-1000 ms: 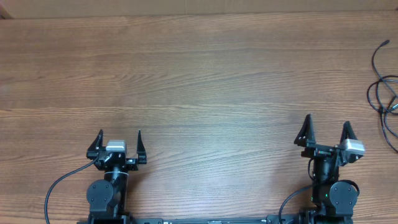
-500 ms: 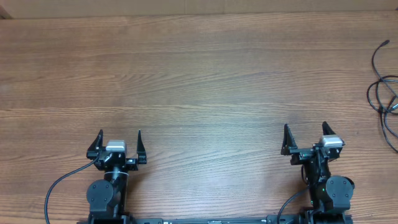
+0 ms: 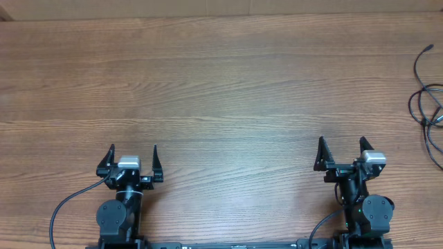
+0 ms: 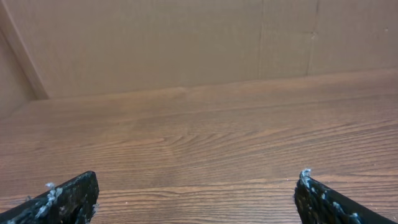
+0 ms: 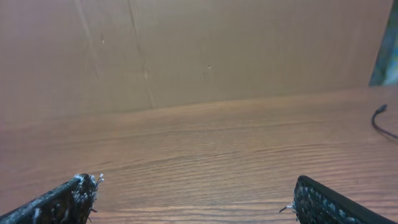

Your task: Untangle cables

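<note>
**Item 1. Arm bases, nearest edge.** You have two black arms mounted side by side at the near edge of the table (image 3: 221,83). A thick black wire (image 3: 68,205) curves out from the left base, and another (image 3: 321,225) from the right.

**Item 2. Left gripper (image 3: 133,147).** It sits well above the wood on your left, with its fingers spread wide and nothing between them. In its wrist view the left gripper (image 4: 198,174) shows one dark fingertip (image 4: 69,196) in each lower corner and only bare wood grain in the gap.

**Item 3. Right gripper (image 3: 340,140).** It sits on your right, a little farther out than the left one and turned slightly. Its fingers are also spread wide and it holds nothing. In its wrist view the right gripper (image 5: 196,180) has scuffed black fingertips (image 5: 65,199) apart at the frame corners, with plain wood between them.

**Item 4. Cables (image 3: 423,121).** These are thin black cords in loose loops at the far right edge of the table, partly cut off by the overhead frame. They lie well apart from both grippers, beyond and to the right of the right one. The right wrist view catches one cord end (image 5: 377,122) at its right border. You cannot tell how many cords there are.

**Item 5. Back board (image 4: 155,43).** This is a plain tan panel standing along the far edge of the table.
</note>
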Robot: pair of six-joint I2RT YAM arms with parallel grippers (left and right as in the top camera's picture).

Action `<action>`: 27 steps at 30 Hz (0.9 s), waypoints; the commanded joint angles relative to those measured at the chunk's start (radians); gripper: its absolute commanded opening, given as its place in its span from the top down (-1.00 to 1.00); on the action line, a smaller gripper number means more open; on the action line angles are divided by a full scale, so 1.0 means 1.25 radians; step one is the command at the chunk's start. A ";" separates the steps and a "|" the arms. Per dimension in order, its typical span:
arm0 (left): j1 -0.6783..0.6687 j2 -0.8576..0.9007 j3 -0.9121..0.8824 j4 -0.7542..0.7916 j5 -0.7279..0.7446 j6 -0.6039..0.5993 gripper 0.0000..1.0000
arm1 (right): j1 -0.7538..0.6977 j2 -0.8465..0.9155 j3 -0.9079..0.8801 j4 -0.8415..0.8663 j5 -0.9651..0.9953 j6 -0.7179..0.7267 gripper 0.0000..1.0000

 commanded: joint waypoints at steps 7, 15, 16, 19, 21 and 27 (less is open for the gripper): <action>0.005 -0.007 -0.003 0.001 -0.004 0.018 -0.99 | -0.003 -0.008 -0.008 0.002 0.010 0.068 -1.00; 0.005 -0.007 -0.003 0.001 -0.004 0.018 -0.99 | -0.004 -0.008 -0.008 0.005 0.011 0.042 -1.00; 0.005 -0.007 -0.003 0.001 -0.004 0.018 -0.99 | -0.004 -0.008 -0.008 0.005 0.011 0.042 -1.00; 0.005 -0.007 -0.003 0.001 -0.004 0.018 -0.99 | -0.004 -0.008 -0.008 0.005 0.011 0.042 -1.00; 0.005 -0.007 -0.003 0.001 -0.004 0.018 -0.99 | -0.004 -0.008 -0.008 0.005 0.011 0.042 -0.99; 0.005 -0.007 -0.003 0.001 -0.004 0.018 -0.99 | -0.003 -0.008 -0.008 0.005 0.011 0.042 -1.00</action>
